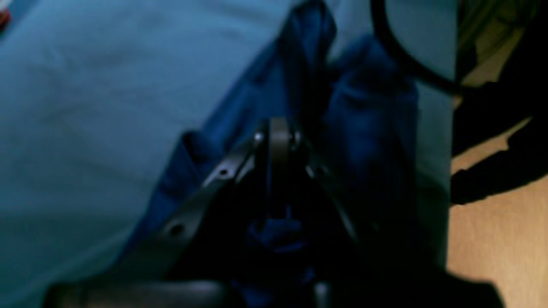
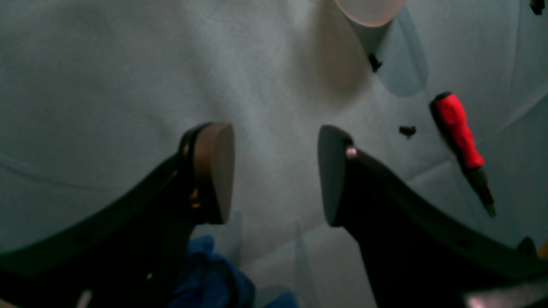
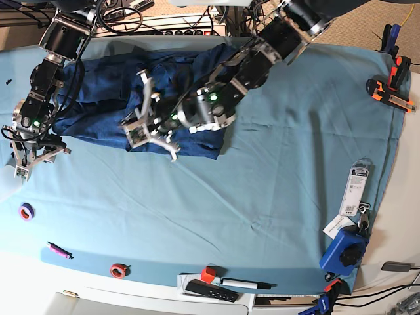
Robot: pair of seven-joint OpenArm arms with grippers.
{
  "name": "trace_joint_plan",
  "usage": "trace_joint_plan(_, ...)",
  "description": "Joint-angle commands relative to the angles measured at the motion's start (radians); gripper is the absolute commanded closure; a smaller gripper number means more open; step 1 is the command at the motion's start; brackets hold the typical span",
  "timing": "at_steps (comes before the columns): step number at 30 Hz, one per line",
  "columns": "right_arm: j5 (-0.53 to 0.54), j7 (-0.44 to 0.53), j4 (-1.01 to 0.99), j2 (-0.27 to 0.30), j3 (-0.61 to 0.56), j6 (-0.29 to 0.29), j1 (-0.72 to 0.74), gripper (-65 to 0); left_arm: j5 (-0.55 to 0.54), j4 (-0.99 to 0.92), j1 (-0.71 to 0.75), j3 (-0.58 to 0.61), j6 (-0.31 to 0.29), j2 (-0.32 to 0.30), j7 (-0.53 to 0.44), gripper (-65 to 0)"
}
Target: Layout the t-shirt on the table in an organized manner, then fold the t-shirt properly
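One t-shirt (image 3: 98, 105), one table (image 3: 275, 184), two grippers (robot's)

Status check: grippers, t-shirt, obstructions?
Left gripper shut on t-shirt. Right gripper open, empty, over table. T-shirt bunched, unfolded. Nothing blocking.

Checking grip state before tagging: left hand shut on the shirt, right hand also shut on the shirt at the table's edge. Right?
Not quite. The left hand is shut on the shirt, but the right wrist view shows the right hand open, with only the table cloth between its fingers.
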Motion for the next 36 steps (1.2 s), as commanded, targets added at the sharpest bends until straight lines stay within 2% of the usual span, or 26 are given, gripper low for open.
trace_joint_plan(1,-0.033,0.037,0.015,0.020,0.004,0.008,0.017,-31.0,-0.011,0.018,-0.031,-0.001,0.000,0.019,-0.014,0.0)
trace_joint_plan(3,-0.093,0.060,0.016,0.027,0.006,0.010,0.017,-31.0,-0.011,0.018,-0.051,-0.003,0.004,0.018,0.006,0.0)
trace_joint_plan(5,-0.113,0.059,0.016,0.050,0.019,0.011,0.017,-31.1,-0.011,0.018,-0.069,-0.019,0.011,0.018,0.053,-8.0)
trace_joint_plan(7,-0.081,0.032,0.016,0.079,0.053,0.012,0.017,-31.1,-0.011,0.018,-0.079,-0.039,0.010,0.013,0.090,-16.4)
trace_joint_plan(10,0.116,-0.072,0.015,0.124,0.162,0.092,0.017,-35.2,-0.020,0.018,-0.078,-0.071,0.011,-0.012,0.098,-22.8)
trace_joint_plan(12,0.280,-0.144,0.015,0.143,0.268,0.172,0.017,-36.8,-0.027,0.018,-0.077,-0.078,0.011,-0.039,0.097,-23.1)
trace_joint_plan(16,0.492,-0.197,-0.033,0.161,0.478,0.315,0.017,-37.0,-0.026,0.018,-0.071,-0.078,0.011,-0.059,0.097,-23.1)
trace_joint_plan(19,0.719,-0.304,-0.129,0.181,0.568,0.410,0.009,-37.0,-0.026,0.018,-0.071,-0.078,0.011,-0.071,0.097,-23.1)
trace_joint_plan(23,0.934,-0.394,-0.307,0.197,0.567,0.496,-0.020,-37.0,-0.027,0.018,-0.071,-0.078,0.010,-0.072,0.097,-23.1)
trace_joint_plan(29,1.219,-0.394,-0.528,0.239,0.510,0.594,-0.022,-37.0,-0.037,0.018,-0.071,-0.078,0.011,-0.071,0.090,-23.1)
trace_joint_plan(36,1.364,-0.394,-0.541,0.300,0.389,0.601,-0.026,-36.9,-0.037,0.018,-0.070,-0.078,0.011,-0.070,0.090,-23.1)
